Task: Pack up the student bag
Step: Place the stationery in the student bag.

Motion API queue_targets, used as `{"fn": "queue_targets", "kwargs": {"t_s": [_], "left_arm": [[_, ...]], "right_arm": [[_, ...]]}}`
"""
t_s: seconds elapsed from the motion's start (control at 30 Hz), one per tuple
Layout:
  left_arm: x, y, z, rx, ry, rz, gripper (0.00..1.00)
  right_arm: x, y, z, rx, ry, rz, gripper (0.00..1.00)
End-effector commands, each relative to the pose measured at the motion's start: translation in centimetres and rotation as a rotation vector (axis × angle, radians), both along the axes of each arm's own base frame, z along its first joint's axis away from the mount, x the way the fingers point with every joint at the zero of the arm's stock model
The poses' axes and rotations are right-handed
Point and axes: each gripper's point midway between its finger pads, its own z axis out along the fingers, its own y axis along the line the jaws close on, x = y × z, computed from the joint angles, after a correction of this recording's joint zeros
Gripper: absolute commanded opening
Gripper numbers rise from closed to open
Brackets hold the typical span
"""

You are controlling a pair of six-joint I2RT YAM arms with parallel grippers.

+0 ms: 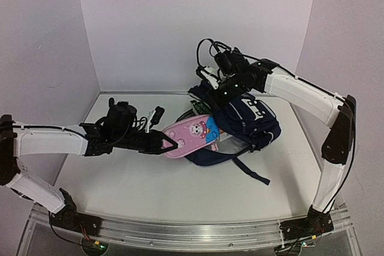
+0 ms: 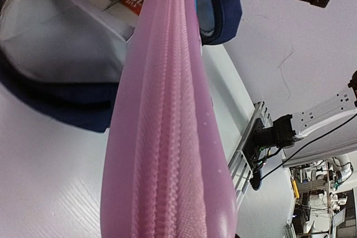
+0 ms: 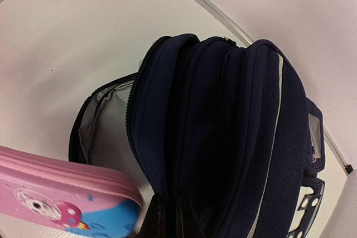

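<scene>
The left gripper [image 1: 170, 143] is clasping the pencil case [image 1: 195, 134] at the mouth of the backpack [image 1: 252, 118] lying on the table [image 1: 150, 190]; the right gripper [image 1: 223, 91] is pinching its rim; a weak pinch is risking the opening collapsing onto the case.

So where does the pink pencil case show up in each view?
Top external: pink pencil case at centre, at the student bag mouth.
Left wrist: fills the middle, zip edge up.
Right wrist: lower-left corner.
Shared landmark: the open navy student bag.
</scene>
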Motion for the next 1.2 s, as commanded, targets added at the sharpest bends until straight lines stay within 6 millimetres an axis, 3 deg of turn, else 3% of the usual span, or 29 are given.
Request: {"fn": "queue_targets", "kwargs": {"t_s": [0.0,0.23,0.43,0.67,0.8,0.97,1.07,1.17], "left_arm": [[2.1,-3.3,3.9,-0.086,-0.150,-0.066,0.00],[4.9,-7.3,2.3,-0.052,-0.151,-0.076,0.00],[6.9,-11.2,1.9,-0.065,-0.188,-0.080,0.01],[9.9,-14.8,-1.8,-0.025,-0.199,-0.062,0.11],[9.8,-14.7,-2.7,-0.009,-0.175,-0.050,0.37],[8.7,-12.3,-1.9,0.043,-0.173,0.001,0.59],[8.2,-11.4,-1.8,0.070,-0.167,0.020,0.64],[7.8,-10.6,-2.2,0.097,-0.151,0.037,0.60]], "right_arm": [[-1.7,2.7,9.0,0.267,-0.084,0.090,0.00],[-1.9,3.5,10.3,0.324,-0.067,0.100,0.00],[-1.6,4.2,10.0,0.349,-0.041,0.093,0.00],[-1.2,4.4,9.8,0.354,-0.035,0.085,0.00],[-0.8,3.7,9.5,0.344,-0.035,0.073,0.00],[-0.6,2.8,9.2,0.337,-0.032,0.061,0.00],[-0.6,2.7,9.2,0.336,-0.030,0.061,0.00],[-0.6,2.5,9.1,0.335,-0.027,0.060,0.00]]}}
